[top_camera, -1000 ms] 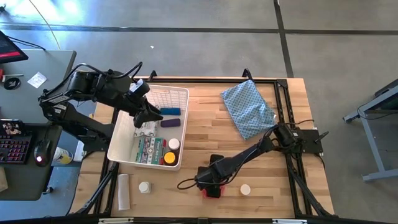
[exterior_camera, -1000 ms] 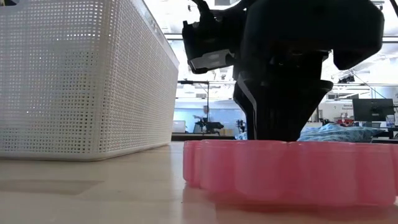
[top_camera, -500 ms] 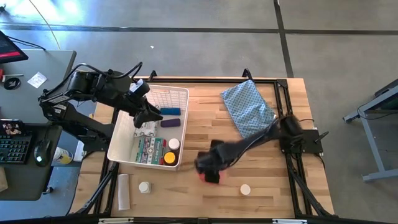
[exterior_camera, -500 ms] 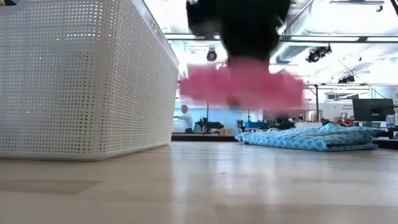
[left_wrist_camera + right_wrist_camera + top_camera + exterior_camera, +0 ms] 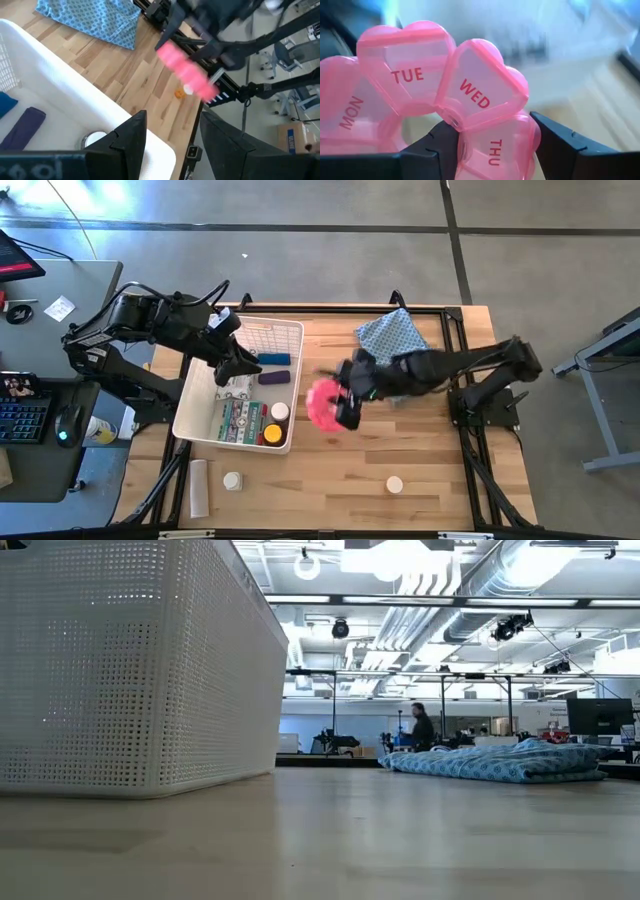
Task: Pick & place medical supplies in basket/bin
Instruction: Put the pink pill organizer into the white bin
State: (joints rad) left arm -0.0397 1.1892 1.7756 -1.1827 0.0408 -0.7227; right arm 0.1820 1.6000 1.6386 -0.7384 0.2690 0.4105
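The right gripper [image 5: 345,408] fingers clamp a pink heart-lobed plastic weekly pill organiser [image 5: 322,402], airborne mid-tabletop. Carry it level over the white slotted plastic bin [image 5: 291,332] near the left edge before releasing. The left gripper [image 5: 243,366] hangs half-open above the bin.

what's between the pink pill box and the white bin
Only bare wood table in the high view: the right gripper carries the pill box just right of the bin.
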